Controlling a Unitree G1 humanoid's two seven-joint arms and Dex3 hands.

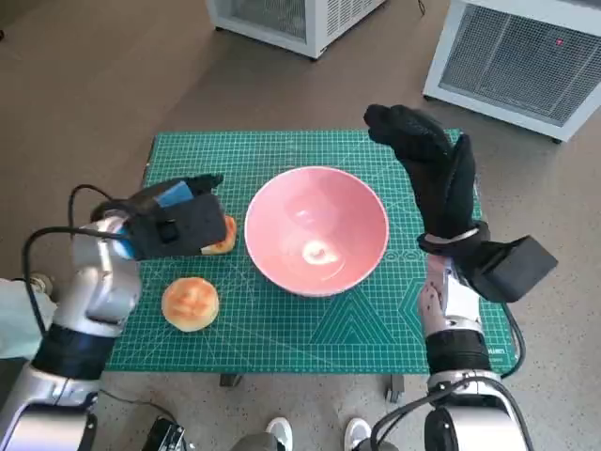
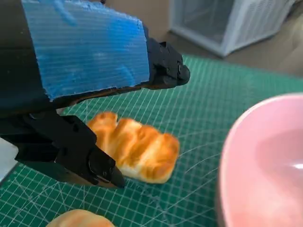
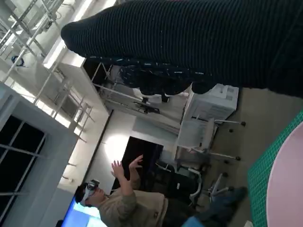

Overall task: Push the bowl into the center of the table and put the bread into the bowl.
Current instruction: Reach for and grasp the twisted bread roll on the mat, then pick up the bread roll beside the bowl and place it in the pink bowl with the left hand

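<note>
The pink bowl (image 1: pixel 317 228) stands empty near the middle of the green cutting mat (image 1: pixel 282 324); its rim (image 2: pixel 262 165) fills one side of the left wrist view. A golden ridged bread (image 2: pixel 135 146) lies on the mat just left of the bowl, mostly hidden under my left hand (image 1: pixel 178 221) in the head view. My left hand (image 2: pixel 80 85) hovers over it with fingers apart, holding nothing. A round bun (image 1: pixel 191 303) lies nearer the front left. My right hand (image 1: pixel 430 169) is raised upright beside the bowl's right side, open and empty.
The mat covers the small table. White ventilated cabinets (image 1: pixel 512 56) stand on the floor behind the table. A person (image 3: pixel 120 198) with raised hands stands far off in the right wrist view. Someone's shoes (image 1: pixel 315 434) show below the table's front edge.
</note>
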